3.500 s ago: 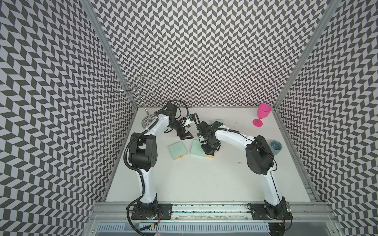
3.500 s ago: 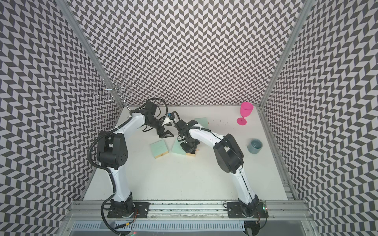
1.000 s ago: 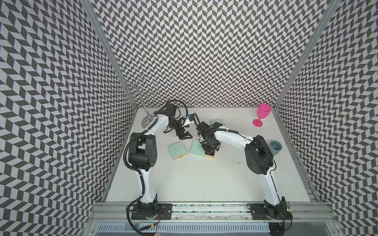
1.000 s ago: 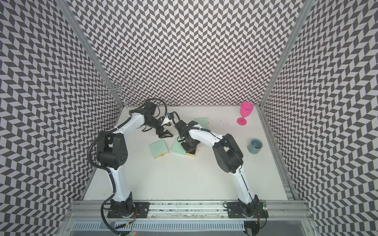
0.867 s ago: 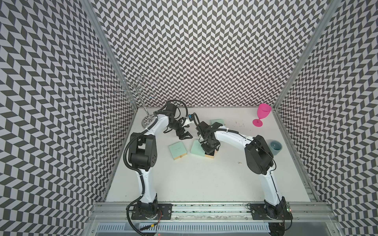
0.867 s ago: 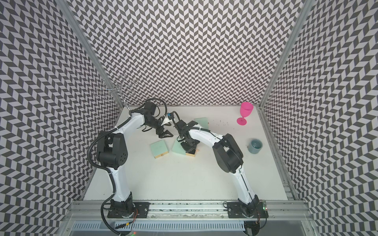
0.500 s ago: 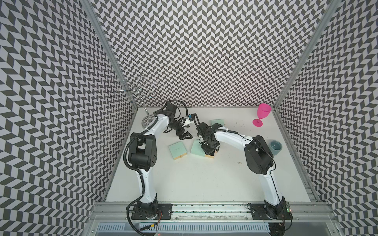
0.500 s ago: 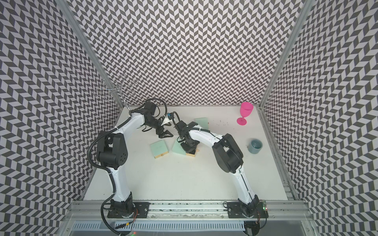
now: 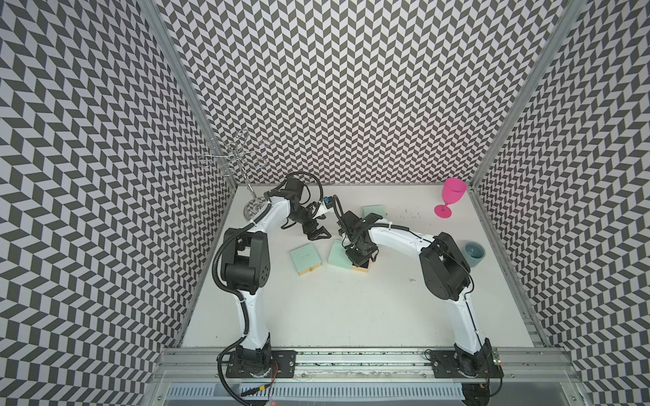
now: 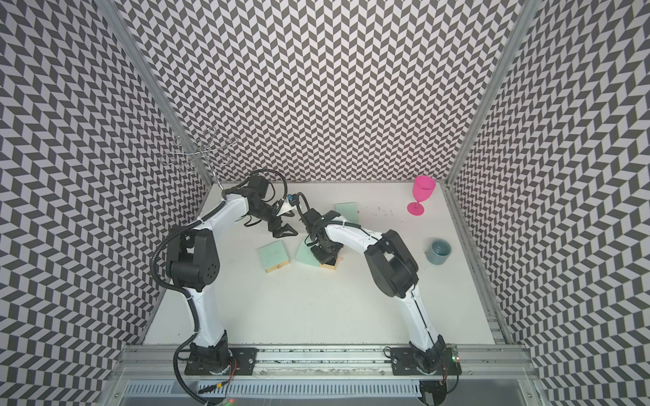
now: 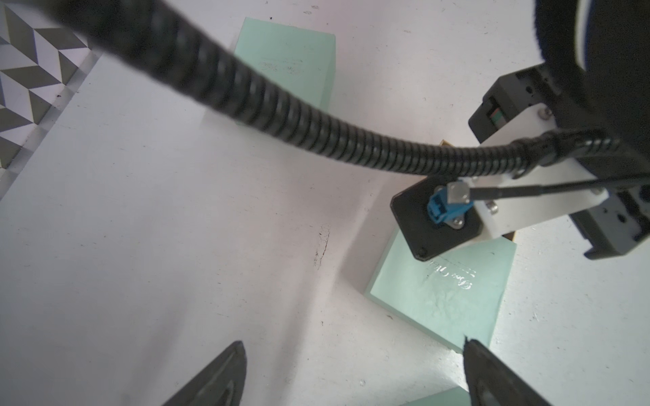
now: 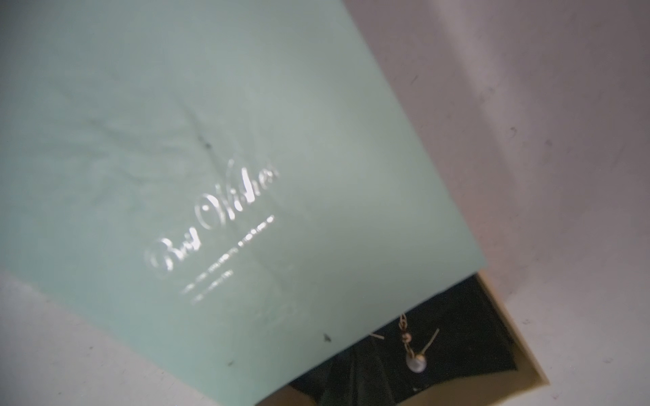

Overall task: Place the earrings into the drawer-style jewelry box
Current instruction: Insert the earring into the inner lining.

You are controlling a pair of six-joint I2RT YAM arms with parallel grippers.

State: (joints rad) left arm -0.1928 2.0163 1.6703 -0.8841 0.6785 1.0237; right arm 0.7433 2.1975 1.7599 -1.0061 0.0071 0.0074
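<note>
Deposit step: the right gripper (image 9: 359, 262) is pinched shut over the pulled-out drawer (image 12: 475, 392) of the jewelry box (image 9: 338, 253), with the pearl earring (image 12: 415, 362) inside; whether it is held we cannot tell. Left gripper (image 9: 319, 234) hangs wide, empty. Next, we judge: lift clear without snagging the hook.

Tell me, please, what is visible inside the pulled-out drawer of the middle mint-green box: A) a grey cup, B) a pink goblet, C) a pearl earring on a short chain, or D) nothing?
C: the right wrist view shows a pearl earring on a short chain against the black lining of the mint-green box's drawer.
</note>
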